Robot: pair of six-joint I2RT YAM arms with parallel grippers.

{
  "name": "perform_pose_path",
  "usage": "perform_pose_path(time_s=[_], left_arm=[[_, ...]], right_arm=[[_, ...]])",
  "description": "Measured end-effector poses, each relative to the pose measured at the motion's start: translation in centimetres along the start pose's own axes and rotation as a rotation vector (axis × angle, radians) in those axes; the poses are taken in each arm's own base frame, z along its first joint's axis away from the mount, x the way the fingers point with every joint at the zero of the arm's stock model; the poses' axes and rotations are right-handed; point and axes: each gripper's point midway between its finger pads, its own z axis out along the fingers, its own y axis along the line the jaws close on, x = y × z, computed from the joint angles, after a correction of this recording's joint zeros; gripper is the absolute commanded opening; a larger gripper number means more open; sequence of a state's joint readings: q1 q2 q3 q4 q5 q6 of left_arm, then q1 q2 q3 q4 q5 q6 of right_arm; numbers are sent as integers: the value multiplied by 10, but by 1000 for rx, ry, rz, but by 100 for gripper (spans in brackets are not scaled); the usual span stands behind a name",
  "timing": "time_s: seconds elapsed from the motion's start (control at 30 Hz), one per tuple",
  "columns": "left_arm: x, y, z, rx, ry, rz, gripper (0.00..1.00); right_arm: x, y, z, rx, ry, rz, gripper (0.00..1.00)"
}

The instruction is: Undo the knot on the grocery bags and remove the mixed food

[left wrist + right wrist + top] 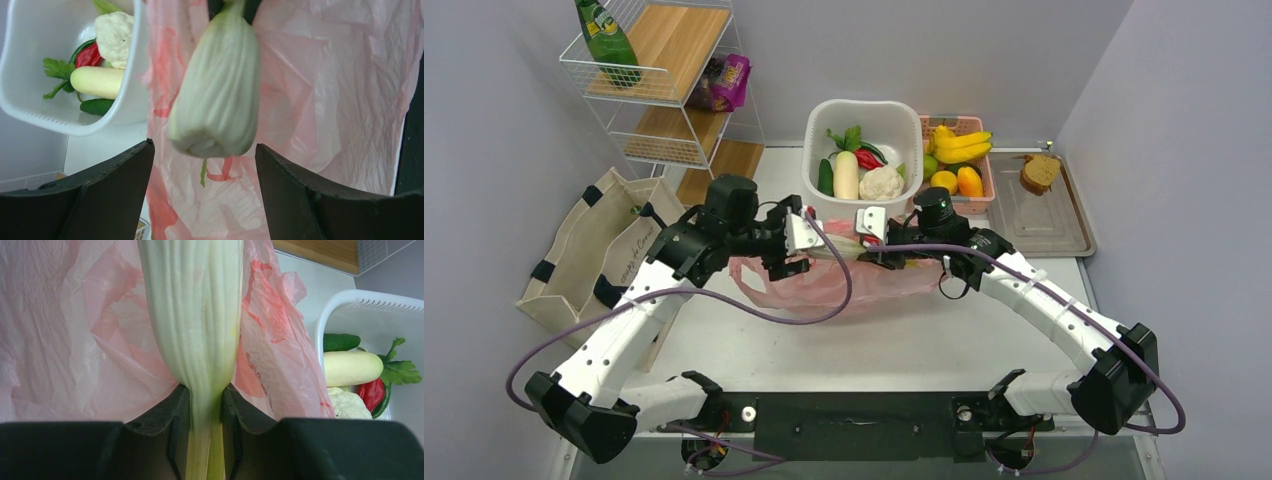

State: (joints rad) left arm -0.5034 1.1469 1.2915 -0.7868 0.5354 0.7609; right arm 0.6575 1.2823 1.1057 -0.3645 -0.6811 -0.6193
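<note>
Top view: L gripper [794,245] and R gripper [876,243] face each other over the pink bag [819,290], which lies slack mid-table. The stalk [839,247] hangs btwn them, above the bag, not yet in the tub [864,112]. Radish [846,175] is in the tub, bananas [962,145] in the basket [984,185], bottle [606,35] on the shelf [674,40]. Tote [594,250] sits at far L, well apart. Writing: dark cursive print on the tote is too small to read, and the bottle's yellow-green label is unreadable too.

L wrist: fingers [115,185] stand wide apart either side of the stalk [217,95] at its fat cut end and touch neither side, so L holds nothing. Crumpled see-through bag film sits behind. No text.

R wrist: fingers [165,415] are clamped on the stalk [192,315] at its thin neck, pads pressed in on both sides. No text here either.

Handling, my read: the stalk looks light, ribbed and fairly firm, but easy to bruise. It tapers, so the thin end could slide through the pads if swung. Most of its weight sits at the fat end, away from the grip, so expect droop or pivot. A safer hold is prob. mid-body across the ribs, w/ a gentle squeeze. The bag is flimsy, slick and clingy, so take it by a handle, not the film.
</note>
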Motion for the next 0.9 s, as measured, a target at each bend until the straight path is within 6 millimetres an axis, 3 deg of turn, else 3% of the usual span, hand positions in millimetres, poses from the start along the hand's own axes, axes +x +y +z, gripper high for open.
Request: perform_pose_path(time_s=[0.2, 0.27, 0.37, 0.43, 0.47, 0.53, 0.7, 0.9], left_arm=[[2, -27, 24, 70, 54, 186, 70], [3, -31, 31, 73, 67, 226, 58], [3, -33, 36, 71, 87, 255, 13], [6, -31, 39, 66, 109, 272, 0], [8, -30, 40, 63, 116, 273, 0], [9, -29, 40, 60, 122, 276, 0], [14, -16, 27, 8, 130, 238, 0], [14, 1, -14, -86, 87, 194, 0]], right_arm=[[3, 6, 3, -27, 16, -21, 3], [6, 9, 4, -42, 26, -25, 3], [12, 12, 7, -61, 48, -24, 6], [16, 13, 9, -72, 61, -21, 20], [18, 13, 9, -74, 66, -20, 37], [20, 14, 9, -77, 75, -25, 51], [43, 8, -2, -72, 155, -50, 59], [112, -1, -25, -58, 348, -38, 61]])
